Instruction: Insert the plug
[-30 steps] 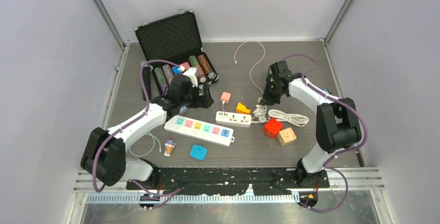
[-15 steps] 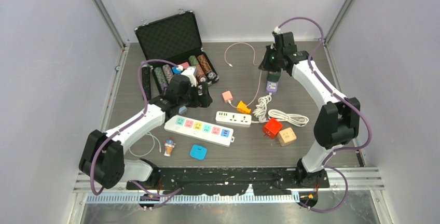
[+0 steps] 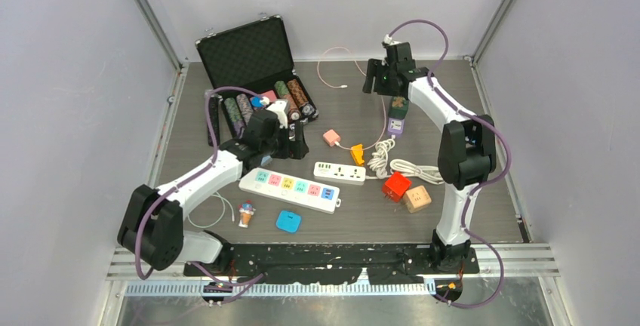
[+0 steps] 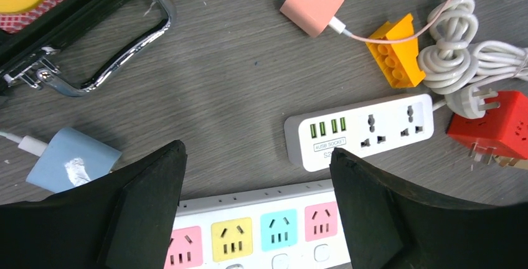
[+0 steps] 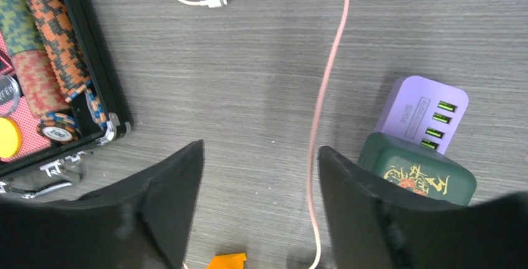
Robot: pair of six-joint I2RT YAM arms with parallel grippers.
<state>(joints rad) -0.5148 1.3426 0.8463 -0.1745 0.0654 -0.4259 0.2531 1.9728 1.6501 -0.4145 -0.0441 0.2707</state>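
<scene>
- Blue square adapter (image 3: 288,221): on the near side of the colour-socket strip (image 3: 290,187), just beside it. A small ice-cream figure (image 3: 247,213) lies off the strip's near left end.
- Colour-socket strip: long and white, flat on the table (image 3: 453,99), coloured sockets facing up.
- Left gripper (image 4: 256,157): above the strip's far edge, claw spread wide with nothing in it.
- Small white strip (image 4: 361,131): just beyond the colour-socket strip's right end (green USB ports at one end).
- Red cube (image 3: 395,186) and tan cube (image 3: 416,198): right of the strip, side by side, with a coiled white cord (image 3: 411,167) just behind them.
- Pink plug (image 4: 311,11): beyond the strip, loose on the table. Its pink cable (image 5: 324,94) passes an orange brick (image 4: 395,54).
- Purple charger (image 5: 423,110): well beyond the strip's right end, lying flat and not gripped. A dark green block (image 5: 417,169) sits against it.
- Right gripper (image 5: 260,151): farther still from the strip, claw apart and empty, the pink cable crossing the table under it.
- Black case (image 3: 249,54): beyond the strip's left end, lid open, poker chips (image 5: 50,38) inside.
</scene>
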